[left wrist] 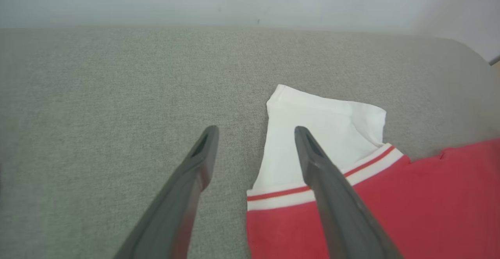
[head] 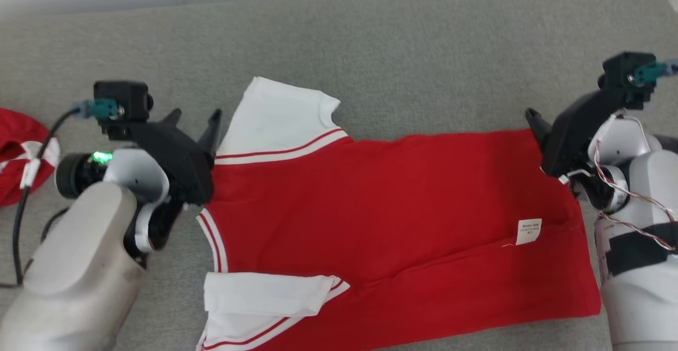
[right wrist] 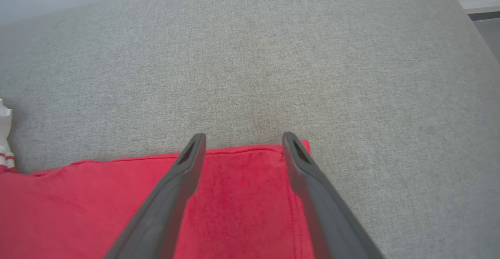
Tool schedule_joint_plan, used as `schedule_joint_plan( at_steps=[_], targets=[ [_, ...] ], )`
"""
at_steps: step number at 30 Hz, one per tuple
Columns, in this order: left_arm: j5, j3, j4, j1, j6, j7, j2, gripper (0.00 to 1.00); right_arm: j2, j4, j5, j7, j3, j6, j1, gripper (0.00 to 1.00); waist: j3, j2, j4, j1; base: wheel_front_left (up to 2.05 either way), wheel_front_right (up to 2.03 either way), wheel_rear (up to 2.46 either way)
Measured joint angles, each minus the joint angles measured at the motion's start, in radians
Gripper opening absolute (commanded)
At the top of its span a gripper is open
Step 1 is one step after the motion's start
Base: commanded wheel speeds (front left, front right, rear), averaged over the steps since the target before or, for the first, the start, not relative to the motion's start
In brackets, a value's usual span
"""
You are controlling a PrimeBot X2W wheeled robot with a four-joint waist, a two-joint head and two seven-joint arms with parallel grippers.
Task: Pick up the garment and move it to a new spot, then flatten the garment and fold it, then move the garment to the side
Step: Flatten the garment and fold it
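Your red shirt [head: 381, 208] lies spread on the grey upholstered surface [head: 402, 49], with its long axis running across you: the white sleeves and neckline are at its left end and the hem at its right. That axis is what your coming move turns on.

Your left hand [head: 195, 117] sits at the shirt's far left shoulder, just beside the far white sleeve [head: 275, 118]. Its fingers are spread apart and hold nothing. Your right hand [right wrist: 244, 137] hovers over the shirt's far hem corner [right wrist: 297, 146], its fingers equally wide and empty (I cannot tell whether either hand touches the cloth).

Each hand is nearest one end of the shirt's far edge, so I judge a two-handed pinch there, drawn toward the shirt's near edge, is the likely fold. The near sleeve [head: 259, 293] lies doubled over the shirt's front.
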State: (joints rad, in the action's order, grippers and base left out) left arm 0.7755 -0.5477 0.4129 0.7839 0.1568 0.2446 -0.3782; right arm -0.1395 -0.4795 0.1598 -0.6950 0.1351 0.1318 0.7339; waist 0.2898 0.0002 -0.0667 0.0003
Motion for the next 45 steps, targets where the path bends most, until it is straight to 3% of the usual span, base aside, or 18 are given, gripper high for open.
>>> schedule_joint_plan(
  at_steps=[8,20,21,22,23,36,45],
  targets=[
    [-0.017,-0.013,0.132,0.147,-0.025,0.023,0.031,1.00,0.004,-0.069,0.016,0.021,-0.087,0.000,0.096,1.00,0.084,0.0000,-0.066,0.0001,0.00,0.00,0.00],
    [-0.031,-0.028,0.248,0.220,0.001,0.104,0.016,1.00,-0.004,-0.125,0.080,0.062,-0.195,0.000,0.131,1.00,0.163,-0.0001,-0.153,-0.0004,0.00,0.00,0.00],
    [-0.031,-0.030,0.250,0.225,0.001,0.117,0.011,0.93,-0.009,-0.126,0.087,0.063,-0.200,0.000,0.133,1.00,0.167,-0.0001,-0.157,-0.0005,0.00,0.00,0.00],
    [-0.032,-0.036,0.250,0.232,0.000,0.134,0.006,0.65,-0.016,-0.127,0.093,0.063,-0.205,0.000,0.133,1.00,0.171,-0.0002,-0.160,-0.0004,0.00,0.00,0.00],
    [-0.032,-0.039,0.250,0.238,-0.007,0.151,0.000,0.00,-0.021,-0.128,0.098,0.062,-0.212,0.000,0.133,1.00,0.174,-0.0002,-0.162,-0.0004,0.00,0.00,0.00],
    [-0.032,-0.055,0.176,0.252,0.002,0.232,-0.053,0.00,-0.058,-0.119,0.147,0.043,-0.257,0.000,0.150,1.00,0.185,-0.0001,-0.162,-0.0003,0.00,0.00,0.00],
    [-0.032,-0.057,0.123,0.240,0.019,0.236,-0.065,0.00,-0.095,-0.162,0.084,0.034,-0.287,0.000,0.185,1.00,0.192,0.0000,-0.148,-0.0003,0.00,0.00,0.00]
  ],
)
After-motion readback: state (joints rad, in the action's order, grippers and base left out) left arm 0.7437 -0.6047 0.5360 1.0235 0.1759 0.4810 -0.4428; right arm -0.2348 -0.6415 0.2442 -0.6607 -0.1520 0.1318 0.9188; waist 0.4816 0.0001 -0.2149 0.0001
